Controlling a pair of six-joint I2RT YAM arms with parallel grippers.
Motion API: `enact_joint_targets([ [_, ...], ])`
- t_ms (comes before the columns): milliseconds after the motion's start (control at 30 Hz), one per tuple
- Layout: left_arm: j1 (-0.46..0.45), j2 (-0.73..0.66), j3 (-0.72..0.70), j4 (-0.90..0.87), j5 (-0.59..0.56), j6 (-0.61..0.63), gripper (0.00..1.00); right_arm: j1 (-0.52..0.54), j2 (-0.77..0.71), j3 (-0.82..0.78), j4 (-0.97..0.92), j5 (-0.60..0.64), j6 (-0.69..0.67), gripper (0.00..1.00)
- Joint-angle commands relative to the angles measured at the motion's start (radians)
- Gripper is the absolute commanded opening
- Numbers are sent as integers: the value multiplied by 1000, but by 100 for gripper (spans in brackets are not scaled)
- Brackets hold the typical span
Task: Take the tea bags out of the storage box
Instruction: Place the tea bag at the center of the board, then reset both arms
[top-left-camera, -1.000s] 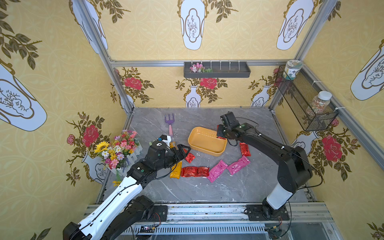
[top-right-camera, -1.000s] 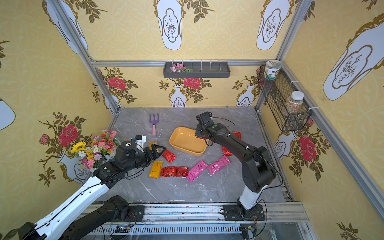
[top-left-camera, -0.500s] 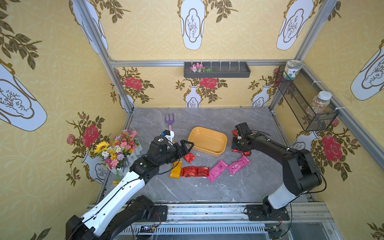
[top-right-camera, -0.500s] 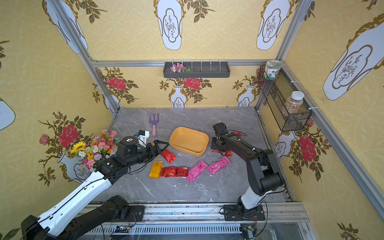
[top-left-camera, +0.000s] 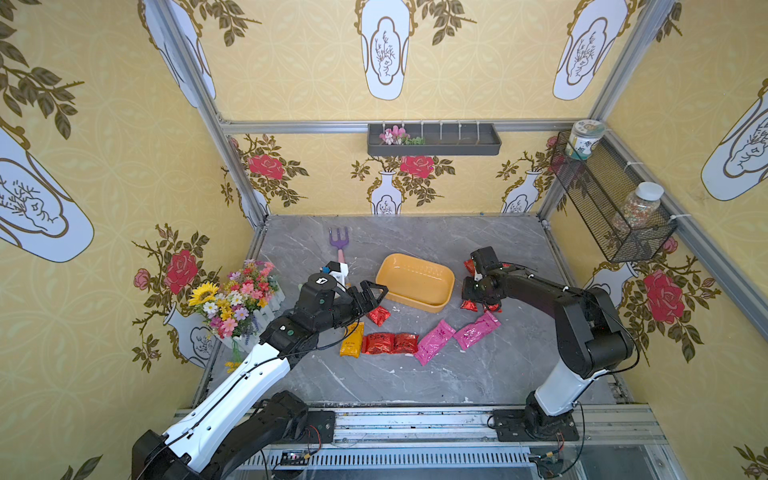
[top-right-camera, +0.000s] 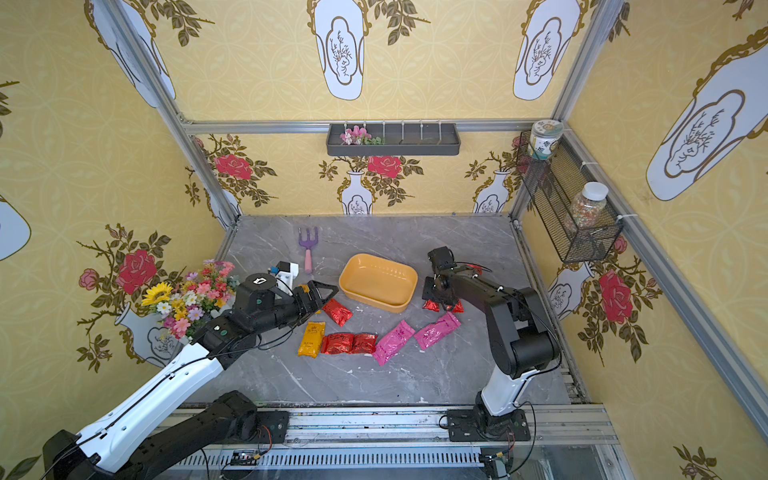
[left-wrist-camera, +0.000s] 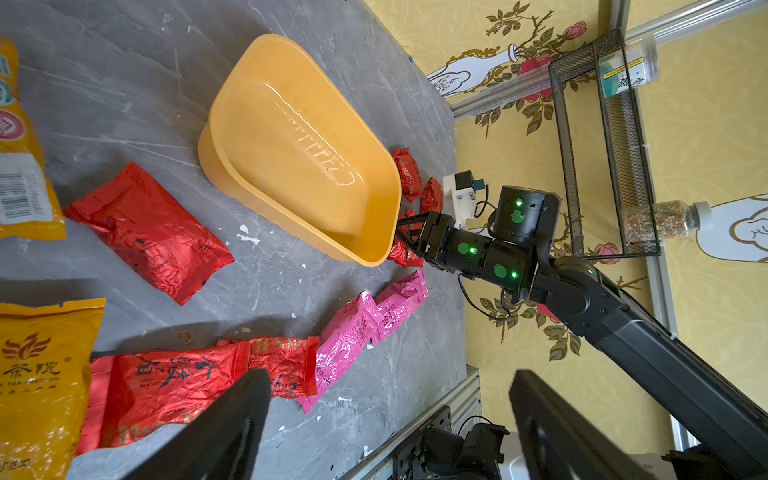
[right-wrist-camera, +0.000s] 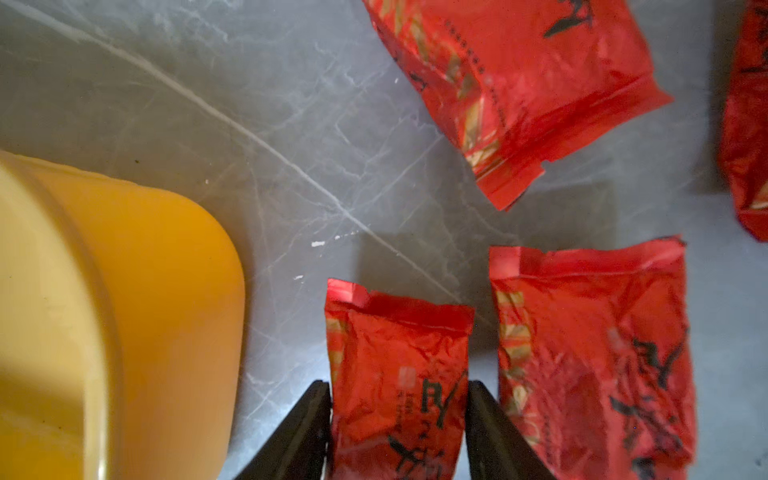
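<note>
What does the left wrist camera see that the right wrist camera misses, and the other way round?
Only the left wrist view: the storage box with its empty inside, pink tea bags, orange-yellow tea bags, the wire basket, and the right gripper seen from outside. Only the right wrist view: a close look at one red tea bag between that gripper's fingers; whether they grip it is unclear. Both: the box, other red tea bags, the grey table.
</note>
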Motion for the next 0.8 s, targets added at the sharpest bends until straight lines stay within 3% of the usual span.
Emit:
enact_joint_targets([
  [0,0,15,33,15,8,24,96,-1,-4,6,17,21,4,59],
  [200,8,63,207,-63,-48,94,100,2,-110,23,-12,32,-3,70],
  [300,14,95,338,-117,-150,164,100,3,-207,51,-50,52,-12,78],
  [433,14,102,448,-84,-321,360,100,13,-367,90,-65,104,-45,85],
  [533,14,32,342,108,-472,430,100,24,-487,92,-16,170,-84,98],
  [633,15,-82,159,390,-537,615,100,24,-578,67,89,199,-150,97],
  [767,68,-86,6,525,-717,714,100,23,-657,-40,287,297,-177,98],
])
